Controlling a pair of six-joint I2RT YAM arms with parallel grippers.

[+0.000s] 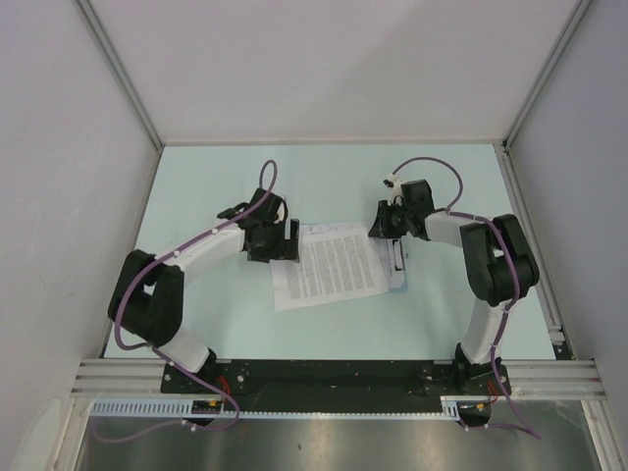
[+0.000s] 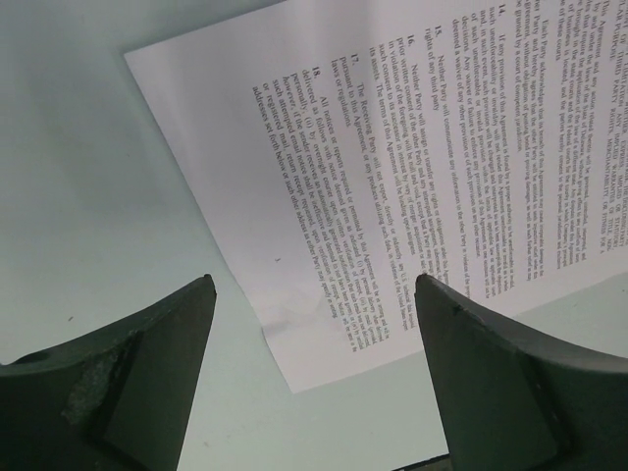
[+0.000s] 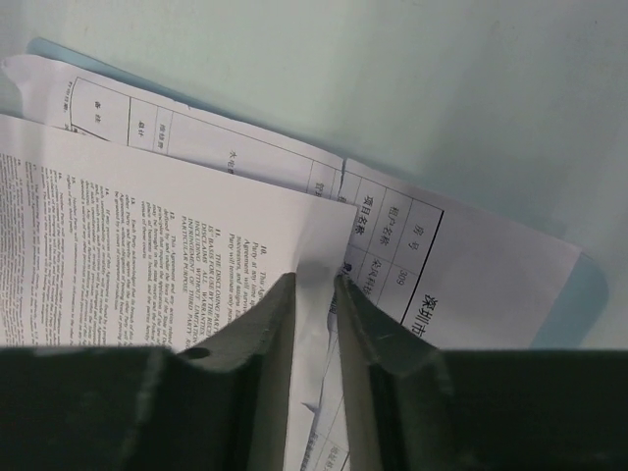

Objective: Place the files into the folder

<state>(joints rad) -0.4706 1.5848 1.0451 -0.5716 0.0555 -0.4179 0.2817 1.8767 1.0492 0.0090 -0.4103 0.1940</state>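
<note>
My right gripper (image 3: 314, 285) pinches a buckled ridge of the thin, text-printed files (image 1: 329, 265), lying flat mid-table (image 1: 196, 196); my left gripper (image 2: 314, 289) hangs spread wide above their left corner

The files (image 2: 412, 147) run off the left wrist view's top and right edges. Right wrist: top sheet buries most of the tabled one. From above, the print's too small to read.

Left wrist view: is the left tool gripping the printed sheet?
No, the left tool stands wide open, with the printed sheet lying untouched beyond its spread fingers.
</note>
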